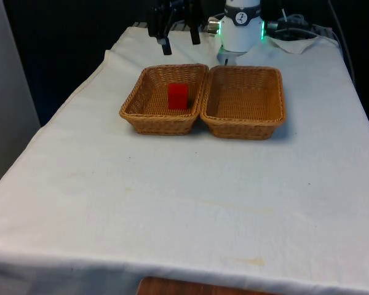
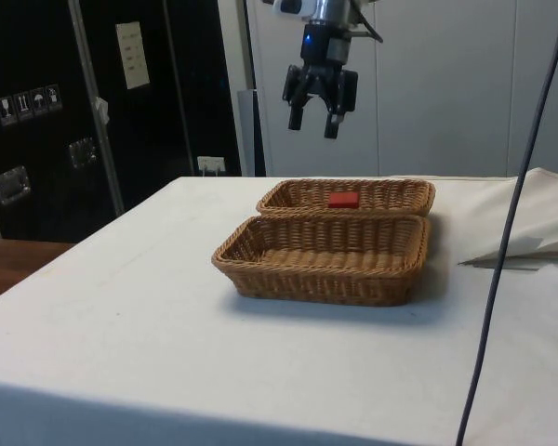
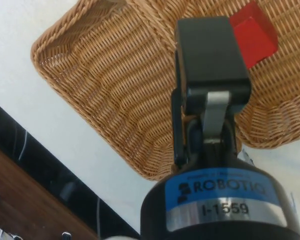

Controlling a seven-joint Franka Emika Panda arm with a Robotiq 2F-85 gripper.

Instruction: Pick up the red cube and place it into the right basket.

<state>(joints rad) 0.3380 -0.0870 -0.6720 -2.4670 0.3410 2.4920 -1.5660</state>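
Two rectangular woven wicker baskets are sitting side by side, rims touching, on the white tablecloth (image 1: 172, 203). The small red cube (image 1: 178, 96) is lying on the floor of the wicker basket on the front view's left (image 1: 149, 117), roughly at its centre, while the wicker basket on the front view's right (image 1: 243, 126) is holding nothing. In the side view the cube (image 2: 344, 199) is showing in the farther basket (image 2: 298, 194), at about 12 o'clock from the nearer basket (image 2: 321, 269). The black two-finger gripper (image 2: 318, 125) is hanging high in the air above the baskets, at about 12 o'clock from the cube in the front view and 11 o'clock in the side view, touching nothing, its fingers spread apart and gripping nothing (image 1: 179, 40). On the gripper's body in the wrist view, a blue band is reading "ROBOTIQ" and a silver band beneath it "I-1559"; the cube (image 3: 254, 34) is peeking out beside one finger (image 3: 210, 55).
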